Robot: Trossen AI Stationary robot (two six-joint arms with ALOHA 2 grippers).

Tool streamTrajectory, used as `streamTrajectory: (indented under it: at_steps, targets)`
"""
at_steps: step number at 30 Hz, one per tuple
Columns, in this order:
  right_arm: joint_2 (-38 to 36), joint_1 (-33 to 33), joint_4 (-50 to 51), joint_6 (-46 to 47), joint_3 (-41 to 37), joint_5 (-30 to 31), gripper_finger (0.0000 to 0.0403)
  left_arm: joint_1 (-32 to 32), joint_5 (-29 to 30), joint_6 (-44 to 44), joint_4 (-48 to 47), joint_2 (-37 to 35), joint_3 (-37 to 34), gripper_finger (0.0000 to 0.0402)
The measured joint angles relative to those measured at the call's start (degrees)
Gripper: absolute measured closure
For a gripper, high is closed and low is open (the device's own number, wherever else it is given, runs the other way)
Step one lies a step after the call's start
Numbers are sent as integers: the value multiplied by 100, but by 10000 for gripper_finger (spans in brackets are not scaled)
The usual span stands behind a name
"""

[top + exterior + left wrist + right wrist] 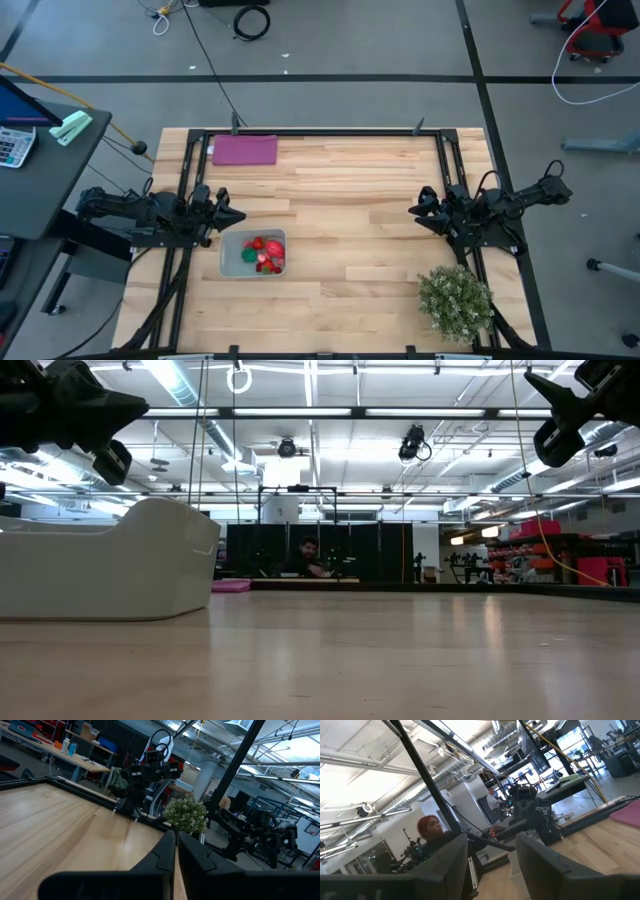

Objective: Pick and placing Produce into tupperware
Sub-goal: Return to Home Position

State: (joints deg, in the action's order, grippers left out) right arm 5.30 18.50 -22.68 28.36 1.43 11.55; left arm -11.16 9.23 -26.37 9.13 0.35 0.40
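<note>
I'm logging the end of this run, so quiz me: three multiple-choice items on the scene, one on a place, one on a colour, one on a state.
1. Where is the produce? A on the mat; B in the tupperware; C in the right hand.
2. What colour is the mat? A yellow; B purple; C blue.
3. How are the right hand's fingers? A apart, empty; B shut on produce; C shut on the mat.
1 B: red and green pieces lie inside its walls. 2 B: it shows purple from above. 3 A: the right wrist view shows a gap holding nothing. The left hand waits near the tupperware.
</note>
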Motion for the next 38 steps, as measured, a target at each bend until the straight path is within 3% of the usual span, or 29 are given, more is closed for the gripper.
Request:
streamTrajectory:
  at_steps: [27, 38]
  targets:
    - [2, 0, -1, 0, -2, -2, 225, -2, 0, 0, 0, 1, -2, 365]
    - [2, 0, -2, 0, -2, 0, 225, 0, -1, 0, 0, 1, -2, 378]
